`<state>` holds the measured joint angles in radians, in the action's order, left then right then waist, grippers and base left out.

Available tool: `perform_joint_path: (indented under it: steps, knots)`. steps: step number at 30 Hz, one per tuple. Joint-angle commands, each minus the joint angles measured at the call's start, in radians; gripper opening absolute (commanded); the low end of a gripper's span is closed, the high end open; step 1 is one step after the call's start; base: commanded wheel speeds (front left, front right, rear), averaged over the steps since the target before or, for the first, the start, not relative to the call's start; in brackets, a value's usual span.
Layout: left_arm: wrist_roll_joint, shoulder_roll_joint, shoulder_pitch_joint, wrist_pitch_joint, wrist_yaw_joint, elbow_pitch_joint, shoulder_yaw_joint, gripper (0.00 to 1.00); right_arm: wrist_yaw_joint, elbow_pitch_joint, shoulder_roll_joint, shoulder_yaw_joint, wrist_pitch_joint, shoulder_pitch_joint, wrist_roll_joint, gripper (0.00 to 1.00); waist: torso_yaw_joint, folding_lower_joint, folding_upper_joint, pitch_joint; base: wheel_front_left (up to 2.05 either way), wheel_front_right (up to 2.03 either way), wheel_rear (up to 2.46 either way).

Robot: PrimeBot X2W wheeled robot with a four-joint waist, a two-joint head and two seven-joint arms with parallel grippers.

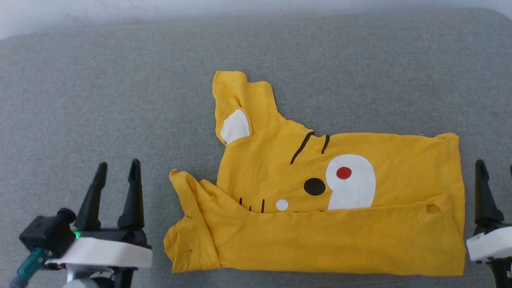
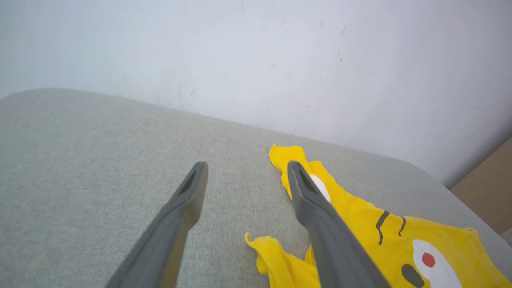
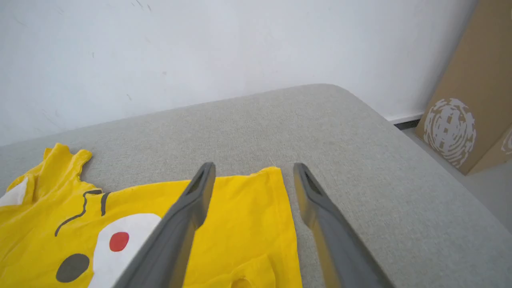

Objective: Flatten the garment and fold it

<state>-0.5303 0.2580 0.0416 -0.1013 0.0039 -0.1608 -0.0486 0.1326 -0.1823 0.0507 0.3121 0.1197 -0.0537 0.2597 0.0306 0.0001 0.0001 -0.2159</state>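
Garment point(image 1: 340, 240) on grey cushion point(image 1: 120, 80), carton point(image 3: 472, 60) beside

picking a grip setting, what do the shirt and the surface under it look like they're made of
The garment: thin soft knit, probably cotton jersey, matte; it lies limp, creased, with a small hole. The grey surface: matte woven upholstery cloth, probably over padding; fine flecked weave, rounded edge.

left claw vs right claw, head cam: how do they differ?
The left claw shows both fingers; the right claw is cut by the frame edge. The left claw stands farther from the shirt; the right claw sits close beside its edge. Both are open and empty.
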Motion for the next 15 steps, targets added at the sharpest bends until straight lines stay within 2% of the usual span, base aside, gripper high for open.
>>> perform_joint_path:
  steps: [1,2,4,8,15]
  knots:
    - [0.053,-0.027,-0.023,-0.097,0.020,-0.003,0.001,1.00,-0.002,-0.005,-0.001,-0.014,-0.064,0.019,-0.023,1.00,-0.001,-0.0001,-0.0001,0.001,0.00,0.00,0.00]
    - [0.053,-0.027,-0.023,-0.097,0.020,-0.003,0.001,1.00,-0.002,-0.005,-0.001,-0.014,-0.064,0.019,-0.023,1.00,-0.001,-0.0001,-0.0001,0.001,0.00,0.00,0.00]
    - [0.133,-0.038,-0.033,-0.142,0.042,0.001,-0.005,1.00,-0.002,-0.005,-0.001,-0.031,-0.123,0.019,-0.064,1.00,-0.001,-0.0001,-0.0001,0.002,0.00,0.00,0.00]
    - [0.273,-0.075,-0.037,-0.159,0.077,-0.010,-0.016,1.00,-0.002,0.022,-0.001,-0.053,-0.208,0.018,-0.115,1.00,0.003,-0.0001,-0.0001,0.001,0.00,0.00,0.00]
    - [0.326,-0.128,-0.035,-0.160,0.051,-0.003,0.003,1.00,-0.002,0.070,-0.001,-0.075,-0.252,0.009,-0.131,1.00,0.013,-0.0001,-0.0001,-0.009,0.00,0.00,0.00]
